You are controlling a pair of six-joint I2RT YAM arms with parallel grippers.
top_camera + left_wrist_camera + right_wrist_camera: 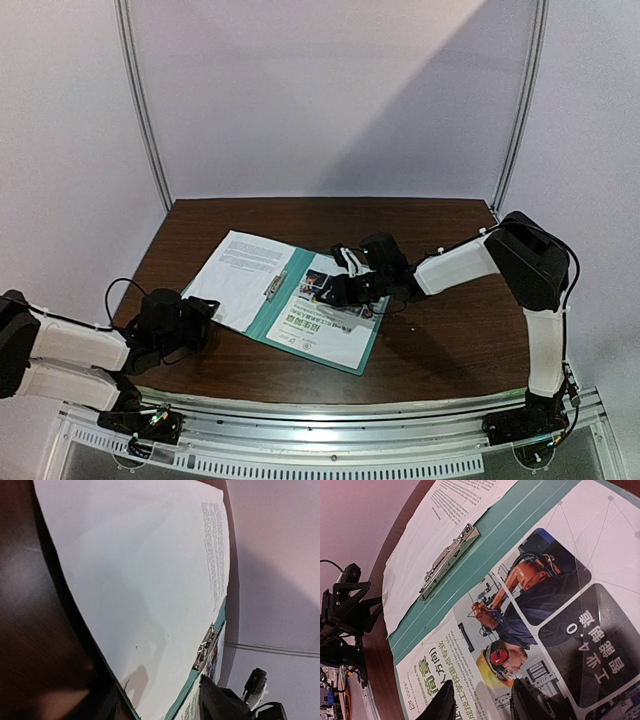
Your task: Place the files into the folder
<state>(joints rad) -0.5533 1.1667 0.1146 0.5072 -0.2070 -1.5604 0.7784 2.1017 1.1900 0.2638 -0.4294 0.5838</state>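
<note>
The teal folder lies open at the table's middle, with its metal clip on the spine. The plain text sheet lies on its left half and the colour photo sheet on its right half. My left gripper is open at the text sheet's near left corner; in the left wrist view the sheet runs between its spread fingers. My right gripper is partly shut low over the colour sheet, with its fingers apart above the green lettering. The right wrist view also shows the clip.
Dark wooden table, walled by pale panels at the back and sides. A metal rail runs along the near edge. A black cable loops by the left arm. The left arm shows in the right wrist view.
</note>
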